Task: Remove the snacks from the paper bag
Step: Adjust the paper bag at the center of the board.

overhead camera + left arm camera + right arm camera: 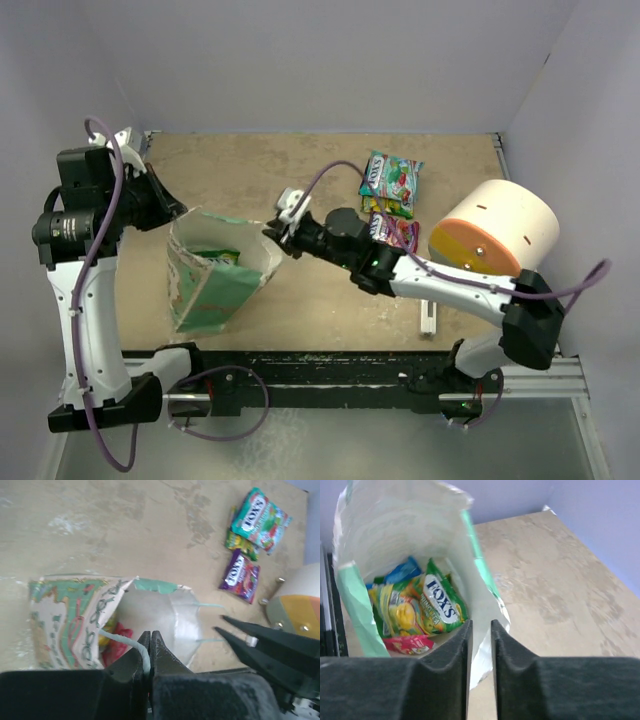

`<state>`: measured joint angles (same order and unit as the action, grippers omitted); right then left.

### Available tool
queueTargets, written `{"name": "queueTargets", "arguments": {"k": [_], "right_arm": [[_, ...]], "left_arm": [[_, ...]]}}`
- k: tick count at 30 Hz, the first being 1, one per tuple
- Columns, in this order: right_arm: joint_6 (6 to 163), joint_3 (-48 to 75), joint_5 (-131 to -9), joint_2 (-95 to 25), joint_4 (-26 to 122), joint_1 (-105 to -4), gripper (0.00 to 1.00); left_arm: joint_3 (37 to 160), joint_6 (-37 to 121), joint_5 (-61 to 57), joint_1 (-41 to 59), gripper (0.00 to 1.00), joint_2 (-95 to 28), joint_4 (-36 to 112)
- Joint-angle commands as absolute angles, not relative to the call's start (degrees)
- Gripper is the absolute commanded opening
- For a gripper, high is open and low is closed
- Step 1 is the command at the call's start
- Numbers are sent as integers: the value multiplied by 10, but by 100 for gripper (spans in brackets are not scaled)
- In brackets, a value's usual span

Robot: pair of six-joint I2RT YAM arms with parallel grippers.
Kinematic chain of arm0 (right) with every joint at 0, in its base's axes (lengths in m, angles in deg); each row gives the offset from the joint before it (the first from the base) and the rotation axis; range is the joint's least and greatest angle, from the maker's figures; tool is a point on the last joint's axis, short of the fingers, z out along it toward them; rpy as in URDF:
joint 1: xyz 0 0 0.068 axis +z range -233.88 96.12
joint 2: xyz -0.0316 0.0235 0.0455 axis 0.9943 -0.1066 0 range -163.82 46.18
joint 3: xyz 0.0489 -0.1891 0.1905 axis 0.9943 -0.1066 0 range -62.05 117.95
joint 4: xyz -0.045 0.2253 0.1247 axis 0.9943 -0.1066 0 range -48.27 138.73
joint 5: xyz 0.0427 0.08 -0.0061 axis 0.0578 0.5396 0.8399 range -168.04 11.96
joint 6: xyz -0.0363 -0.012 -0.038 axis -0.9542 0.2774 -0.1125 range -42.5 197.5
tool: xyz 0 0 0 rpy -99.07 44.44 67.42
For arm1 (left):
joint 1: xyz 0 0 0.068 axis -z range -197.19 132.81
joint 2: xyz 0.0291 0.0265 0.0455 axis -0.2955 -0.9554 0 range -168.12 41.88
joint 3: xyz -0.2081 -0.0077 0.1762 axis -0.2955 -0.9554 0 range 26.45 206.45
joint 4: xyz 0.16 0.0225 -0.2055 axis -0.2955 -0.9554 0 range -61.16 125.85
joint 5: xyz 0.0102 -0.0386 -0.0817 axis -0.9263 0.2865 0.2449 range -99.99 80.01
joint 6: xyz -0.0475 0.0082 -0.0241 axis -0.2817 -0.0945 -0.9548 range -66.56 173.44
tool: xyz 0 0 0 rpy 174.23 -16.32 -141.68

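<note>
Glossy packets (440, 605) lettered "FOX'S" lie inside the mint, white-lined paper bag (215, 285), at 8 o'clock on the tabletop (300, 310). Three more lie flat at its 2 o'clock. Left fingers (141, 650) press together on its white string handle (125, 641). Right fingers (462, 645), slightly spread, are just outside its rim.

The mint-green paper bag (205, 295) stands open at the near left, holding green, yellow and pink snacks (437, 602). Three more packets (392, 182) lie flat at the far right.
</note>
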<state>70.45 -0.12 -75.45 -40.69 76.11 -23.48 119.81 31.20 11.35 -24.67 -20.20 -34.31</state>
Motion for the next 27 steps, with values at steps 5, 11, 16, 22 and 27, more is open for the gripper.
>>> {"name": "queueTargets", "arguments": {"k": [5,11,16,22,27], "right_arm": [[845,4,-810,-290,627,-281,32],[868,-22,-832,-230,587,-292,34],[885,-38,-848,-177,558,-293,36],[891,-94,-867,-112,530,-293,37],[894,-135,-856,-81,538,-293,39]], "left_arm": [[1322,428,-35,-236,0,-249,-338],[1362,476,-124,-185,0,-269,-340],[1387,548,-214,-112,0,-276,-332],[1348,528,-29,-81,0,-297,-301],[1139,342,190,-61,0,-254,-127]]}}
